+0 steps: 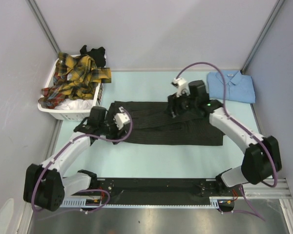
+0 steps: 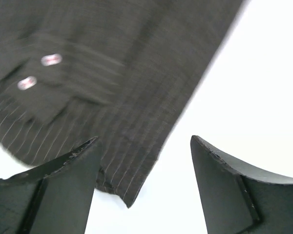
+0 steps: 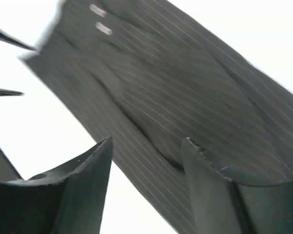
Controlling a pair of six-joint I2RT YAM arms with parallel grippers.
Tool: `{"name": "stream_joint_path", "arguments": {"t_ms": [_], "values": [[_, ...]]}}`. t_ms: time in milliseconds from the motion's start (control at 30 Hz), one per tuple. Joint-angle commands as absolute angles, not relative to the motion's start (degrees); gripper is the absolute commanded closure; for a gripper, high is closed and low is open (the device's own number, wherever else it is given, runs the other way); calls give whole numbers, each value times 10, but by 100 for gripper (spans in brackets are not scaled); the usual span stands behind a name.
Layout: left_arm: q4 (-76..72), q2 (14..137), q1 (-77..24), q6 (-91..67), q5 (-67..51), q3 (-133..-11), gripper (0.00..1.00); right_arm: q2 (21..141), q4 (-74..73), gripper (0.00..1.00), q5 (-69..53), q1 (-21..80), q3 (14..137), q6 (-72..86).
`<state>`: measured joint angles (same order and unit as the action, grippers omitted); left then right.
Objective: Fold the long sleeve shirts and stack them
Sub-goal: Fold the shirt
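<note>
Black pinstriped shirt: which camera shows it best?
The top external view: the whole pinstriped shirt lies partly folded in a long strip on the table. Both wrist views catch only blurred close-up patches of its striped cloth, each with an edge and two pale buttons.

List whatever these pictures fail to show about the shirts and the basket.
Top view: the left arm and right arm cover parts of the pinstriped shirt.
Top view: plaid shirts heap in the basket; their number is unclear.
Left wrist view: the buttons are blurred; cloth runs off the top edge.
Right wrist view: blurred cloth, cut off at right.
</note>
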<state>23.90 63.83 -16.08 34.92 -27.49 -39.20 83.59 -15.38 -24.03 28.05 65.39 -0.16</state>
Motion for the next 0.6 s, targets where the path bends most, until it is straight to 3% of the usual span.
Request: {"name": "stream_joint_path", "arguments": {"t_ms": [0, 200, 400, 500, 533, 567], "values": [[298, 677, -219, 578, -209, -400, 22, 801, -382, 39, -215, 200, 618, -124], [263, 758, -260, 642, -128, -392, 25, 777, -446, 44, -145, 86, 574, -167], [219, 802, -276, 657, -77, -392, 37, 817, -414, 48, -86, 83, 547, -162], [242, 802, -286, 661, -69, -391, 59, 872, -389, 52, -61, 80, 548, -170], [254, 798, -290, 665, -71, -389, 75, 887, -380, 52, -52, 76, 554, -176], [268, 794, -293, 666, -78, -385, 81, 898, -364, 53, -48, 75, 556, -181]]}}
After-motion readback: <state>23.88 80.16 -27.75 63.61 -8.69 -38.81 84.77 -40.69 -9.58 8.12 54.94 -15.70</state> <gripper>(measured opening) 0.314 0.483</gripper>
